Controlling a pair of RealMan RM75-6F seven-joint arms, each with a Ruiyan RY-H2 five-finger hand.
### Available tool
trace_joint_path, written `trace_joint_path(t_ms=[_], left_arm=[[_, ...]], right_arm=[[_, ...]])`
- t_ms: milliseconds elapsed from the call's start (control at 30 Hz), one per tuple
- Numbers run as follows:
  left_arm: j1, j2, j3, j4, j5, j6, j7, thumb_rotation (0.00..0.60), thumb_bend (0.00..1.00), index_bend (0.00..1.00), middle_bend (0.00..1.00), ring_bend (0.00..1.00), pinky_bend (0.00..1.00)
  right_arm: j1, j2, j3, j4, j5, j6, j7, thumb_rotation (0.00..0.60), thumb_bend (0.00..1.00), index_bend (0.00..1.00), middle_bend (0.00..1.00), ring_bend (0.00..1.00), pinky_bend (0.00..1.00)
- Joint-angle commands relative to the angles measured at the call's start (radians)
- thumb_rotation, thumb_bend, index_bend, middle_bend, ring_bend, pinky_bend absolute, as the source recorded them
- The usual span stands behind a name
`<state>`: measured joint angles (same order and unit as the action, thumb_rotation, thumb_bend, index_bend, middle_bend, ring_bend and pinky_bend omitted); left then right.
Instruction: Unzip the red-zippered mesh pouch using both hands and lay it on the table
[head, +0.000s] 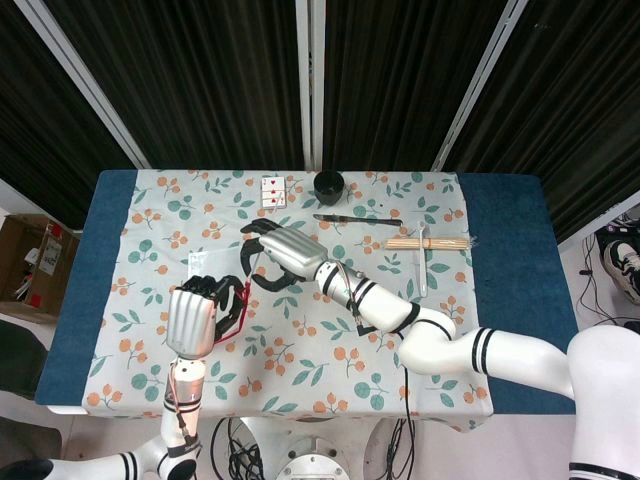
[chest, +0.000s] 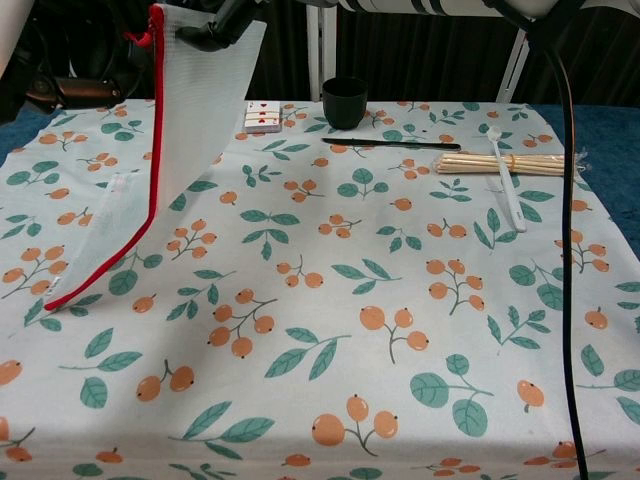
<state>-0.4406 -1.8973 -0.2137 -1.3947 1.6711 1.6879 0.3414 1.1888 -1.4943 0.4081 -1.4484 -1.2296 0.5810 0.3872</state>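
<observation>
The left hand (head: 192, 318) grips the red zipper pull near the top of the white mesh pouch (chest: 195, 110), lifted upright over the floral tablecloth (chest: 400, 330), while the right hand (head: 285, 255) pinches its top corner, probably bracing the zipper for pulling.

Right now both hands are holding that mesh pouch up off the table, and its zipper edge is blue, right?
Not quite: the zipper edge is red, not blue, as the chest view shows plainly. The rest stands: the left hand and the right hand hold the mesh pouch up, with only its lower end near the table.
</observation>
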Motion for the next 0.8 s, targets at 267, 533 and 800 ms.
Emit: trace_joint_path(t_ms=[267,533,800], left_arm=[[0.005,-0.003,0.001,0.002,-0.007,-0.005,-0.012,0.600,0.45,0.72,0.80,0.70,0.70],[0.005,-0.010,0.005,0.014,-0.013,-0.018,-0.016,0.600,0.46,0.72,0.80,0.70,0.70],[0.015,-0.012,0.014,0.061,-0.038,-0.037,-0.034,0.600,0.46,0.72,0.79,0.70,0.70]], right_arm=[[-0.010,0.006,0.004,-0.014,0.012,0.038,0.009,0.600,0.48,0.89,0.39,0.10,0.05],[-0.022,0.009,0.012,-0.021,0.019,0.081,0.011,0.600,0.48,0.89,0.39,0.11,0.05],[-0.056,0.044,0.018,-0.055,0.014,0.120,0.038,0.600,0.48,0.89,0.39,0.11,0.05]])
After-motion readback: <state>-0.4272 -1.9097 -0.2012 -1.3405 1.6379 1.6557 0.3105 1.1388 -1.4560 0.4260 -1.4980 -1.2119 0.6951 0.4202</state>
